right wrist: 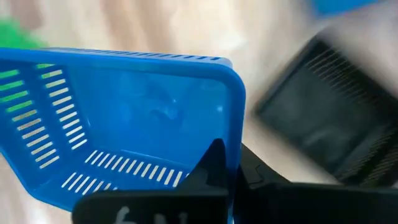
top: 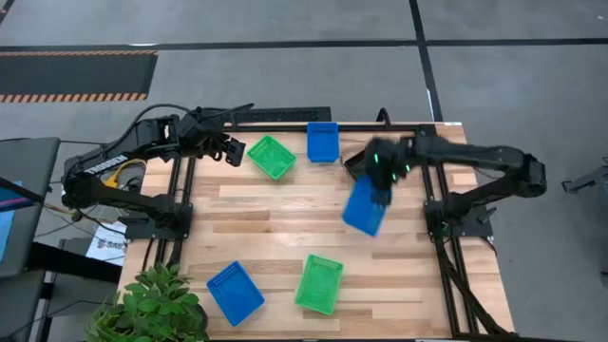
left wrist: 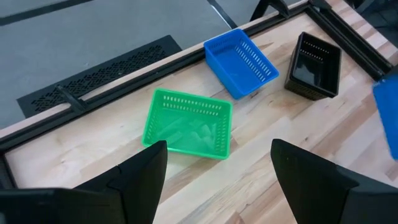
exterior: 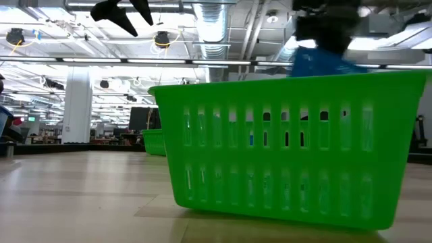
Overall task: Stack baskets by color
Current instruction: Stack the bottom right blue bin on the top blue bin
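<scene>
Baskets on a wooden table. Right gripper: fingers clamped on the rim of one blue basket, which hangs tilted above the boards. Landmark: this held basket. A black basket sits just beside it toward the table's far edge; a second blue basket lies beyond that, with a green basket alongside. Near the front edge rest another green basket and a third blue basket. Left gripper: fingers spread wide, empty, raised beside the far green basket.

Industrial lab: exposed ceiling ducts, hazard-striped floor.
</scene>
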Controlling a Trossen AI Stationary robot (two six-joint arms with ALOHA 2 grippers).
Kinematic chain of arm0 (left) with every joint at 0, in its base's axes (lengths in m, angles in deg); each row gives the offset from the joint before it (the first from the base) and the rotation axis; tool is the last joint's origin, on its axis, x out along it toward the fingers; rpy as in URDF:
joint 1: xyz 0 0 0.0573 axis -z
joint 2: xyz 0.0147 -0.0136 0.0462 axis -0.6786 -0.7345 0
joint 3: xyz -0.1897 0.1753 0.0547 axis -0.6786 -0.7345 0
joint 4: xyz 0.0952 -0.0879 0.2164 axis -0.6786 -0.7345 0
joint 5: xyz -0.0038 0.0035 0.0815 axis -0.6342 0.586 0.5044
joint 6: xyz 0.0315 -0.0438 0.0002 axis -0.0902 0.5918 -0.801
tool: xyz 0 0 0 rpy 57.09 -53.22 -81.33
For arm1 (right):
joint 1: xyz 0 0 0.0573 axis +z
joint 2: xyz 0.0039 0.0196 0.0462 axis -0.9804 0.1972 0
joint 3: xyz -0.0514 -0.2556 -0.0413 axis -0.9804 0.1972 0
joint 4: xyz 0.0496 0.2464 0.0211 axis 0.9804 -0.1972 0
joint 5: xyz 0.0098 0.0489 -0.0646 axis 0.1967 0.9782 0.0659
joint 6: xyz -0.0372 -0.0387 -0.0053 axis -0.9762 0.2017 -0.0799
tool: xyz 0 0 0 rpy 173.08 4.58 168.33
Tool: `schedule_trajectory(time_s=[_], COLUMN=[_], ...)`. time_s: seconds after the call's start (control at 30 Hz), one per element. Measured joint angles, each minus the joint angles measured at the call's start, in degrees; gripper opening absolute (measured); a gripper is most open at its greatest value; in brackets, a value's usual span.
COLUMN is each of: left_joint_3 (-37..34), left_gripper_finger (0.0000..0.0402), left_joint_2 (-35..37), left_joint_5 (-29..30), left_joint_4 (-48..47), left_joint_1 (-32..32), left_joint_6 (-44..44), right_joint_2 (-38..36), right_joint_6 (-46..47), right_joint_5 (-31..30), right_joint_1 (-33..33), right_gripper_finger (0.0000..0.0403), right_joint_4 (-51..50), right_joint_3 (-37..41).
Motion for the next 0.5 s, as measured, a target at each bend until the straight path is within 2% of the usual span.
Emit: schedule_trajectory(time_s=[0.27,0.5], left_joint_3=[0.0,0.0], left_gripper_finger=[0.0274,0.0274], left_joint_2=[0.0,0.0], left_joint_5=[0.3,0.7], left_joint_4=[0.0,0.0], left_joint_1=[0.0,0.0], left_joint_6=[0.0,0.0], right_joint_2=[14.7,28.0], right_joint_6=[-19.2,-27.4], right_joint_5=[-1.7,-1.1], right_joint_1=[-15.6,-22.7], right_gripper_finger=[0.0005,0.0005], right_joint_4=[0.1,1.8], right_joint_3=[-20.2,-36.0])
